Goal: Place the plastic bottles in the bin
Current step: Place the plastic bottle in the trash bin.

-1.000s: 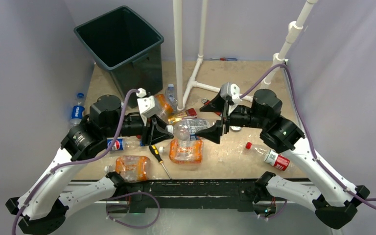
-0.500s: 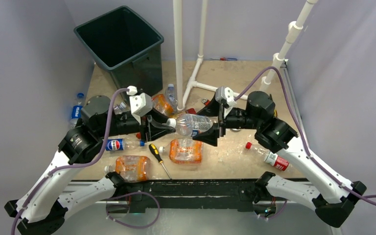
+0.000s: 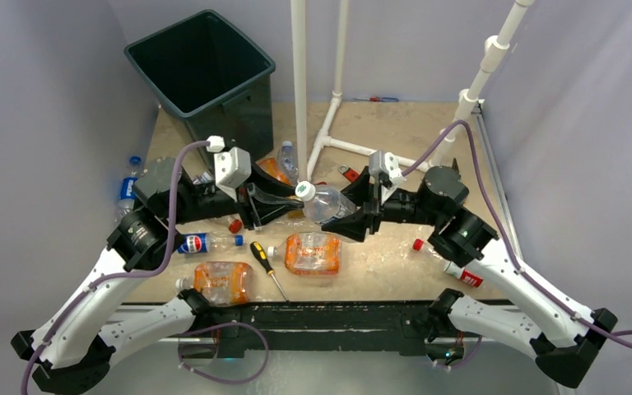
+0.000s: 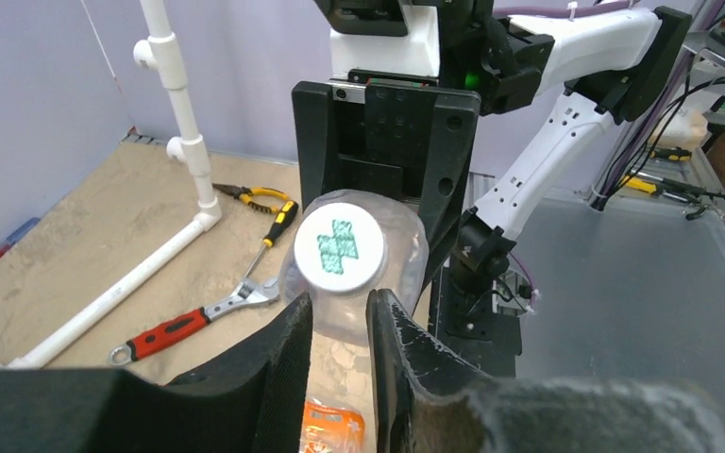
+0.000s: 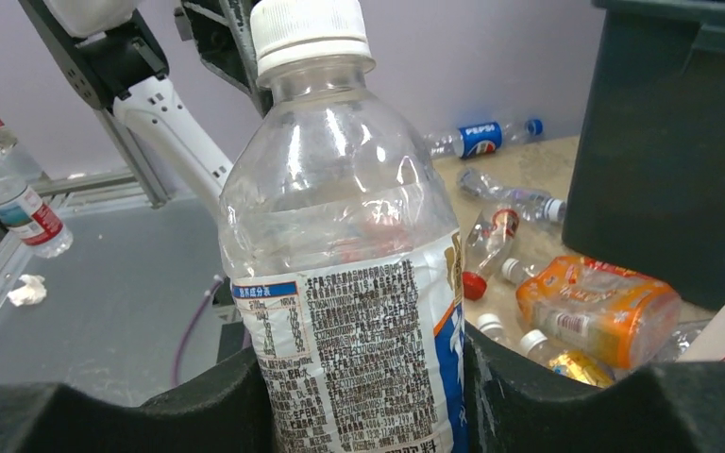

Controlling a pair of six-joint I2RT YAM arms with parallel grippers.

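A clear bottle (image 3: 327,206) with a white cap and a blue-and-white label is off the table, between the two arms. My right gripper (image 3: 352,218) is shut on its labelled body (image 5: 340,283), fingers on both sides. The cap (image 4: 340,250) points at my left gripper (image 3: 276,206). That gripper (image 4: 340,302) stands open by only a narrow gap, its tips at the bottle's shoulder and nothing between the fingers. The dark bin (image 3: 234,115) stands at the far left, open side up. Other plastic bottles lie on the table: two orange ones (image 3: 313,253) (image 3: 222,281) and a Pepsi one (image 3: 202,243).
A red-label bottle (image 3: 461,270) lies at the right and a blue-capped one (image 3: 130,188) off the left edge. A screwdriver (image 3: 267,267) lies near the front. White pipes (image 3: 300,82) stand behind the middle. A red wrench (image 4: 184,326) and pliers (image 4: 245,196) lie near the pipes.
My right gripper has closed on the clear bottle, cap toward the left arm. The left gripper has moved up and back with it.
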